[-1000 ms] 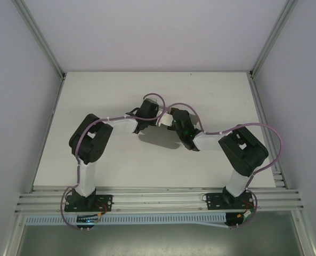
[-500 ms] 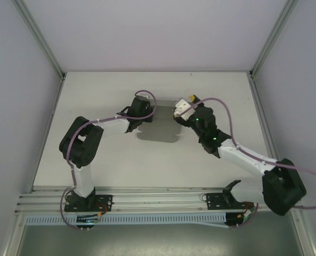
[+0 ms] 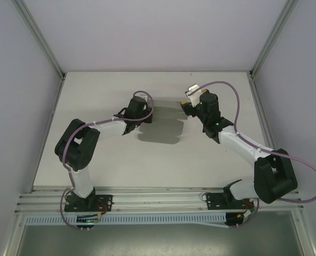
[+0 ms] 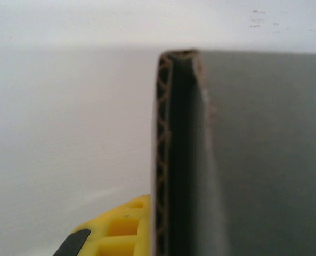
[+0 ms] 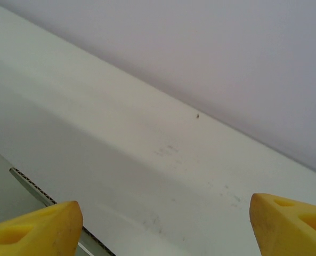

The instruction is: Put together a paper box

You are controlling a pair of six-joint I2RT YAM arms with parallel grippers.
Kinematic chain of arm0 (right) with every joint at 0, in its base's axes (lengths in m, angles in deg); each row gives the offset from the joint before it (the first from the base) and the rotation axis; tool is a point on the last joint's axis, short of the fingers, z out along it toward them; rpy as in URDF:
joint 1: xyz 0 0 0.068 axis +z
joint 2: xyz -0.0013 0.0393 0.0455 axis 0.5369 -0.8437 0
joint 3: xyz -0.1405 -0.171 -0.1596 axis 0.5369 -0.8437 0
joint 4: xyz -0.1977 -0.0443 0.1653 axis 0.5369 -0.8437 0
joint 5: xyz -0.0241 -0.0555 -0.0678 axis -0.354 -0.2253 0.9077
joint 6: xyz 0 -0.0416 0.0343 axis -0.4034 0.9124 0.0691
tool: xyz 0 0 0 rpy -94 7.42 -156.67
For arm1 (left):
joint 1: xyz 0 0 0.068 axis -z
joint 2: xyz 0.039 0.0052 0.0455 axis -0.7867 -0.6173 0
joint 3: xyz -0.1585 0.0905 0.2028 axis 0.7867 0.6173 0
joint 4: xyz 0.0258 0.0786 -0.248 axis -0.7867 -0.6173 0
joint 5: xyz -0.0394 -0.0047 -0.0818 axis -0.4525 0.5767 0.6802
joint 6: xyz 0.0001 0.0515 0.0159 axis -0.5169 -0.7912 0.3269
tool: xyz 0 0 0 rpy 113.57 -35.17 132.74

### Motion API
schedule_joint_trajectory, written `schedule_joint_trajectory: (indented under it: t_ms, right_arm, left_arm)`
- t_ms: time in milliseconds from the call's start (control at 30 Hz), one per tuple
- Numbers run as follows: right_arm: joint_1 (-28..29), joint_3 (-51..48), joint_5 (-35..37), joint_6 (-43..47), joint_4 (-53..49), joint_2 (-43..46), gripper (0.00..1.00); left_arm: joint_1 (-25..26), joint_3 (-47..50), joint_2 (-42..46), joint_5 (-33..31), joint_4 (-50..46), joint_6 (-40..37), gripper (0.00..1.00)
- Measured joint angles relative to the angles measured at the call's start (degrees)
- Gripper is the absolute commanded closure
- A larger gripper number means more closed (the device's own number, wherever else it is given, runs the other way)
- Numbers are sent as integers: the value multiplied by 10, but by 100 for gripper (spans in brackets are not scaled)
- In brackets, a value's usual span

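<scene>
The left claw (image 3: 145,115) is clenched on the paper box (image 4: 253,160), a grey corrugated sheet seen edge-on against its yellow finger (image 4: 112,237), over the middle of the bench (image 3: 88,101). The right claw (image 5: 163,226) hangs released just right of it, fingertips spread wide, toward the far side.
</scene>
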Motion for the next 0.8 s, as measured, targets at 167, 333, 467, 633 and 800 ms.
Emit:
schedule_joint_trajectory:
  t_ms: [167, 333, 467, 633, 800]
  right_arm:
    - [-3, -3, -21, -39, 21, -16, 17]
    - [0, -4, -72, -74, 70, -44, 17]
    - [9, -4, -75, -83, 76, -64, 17]
    - [9, -17, -49, -87, 83, -64, 17]
    - [8, -33, -66, -126, 120, -68, 17]
  left_arm:
    - [-3, 7, 0, 11, -10, 7, 100]
    - [-6, 4, 0, 33, -7, 22, 100]
    - [-5, 2, 0, 44, -3, 38, 100]
    - [-4, 1, 4, 52, 6, 50, 100]
    - [-5, -10, 4, 71, 14, 51, 100]
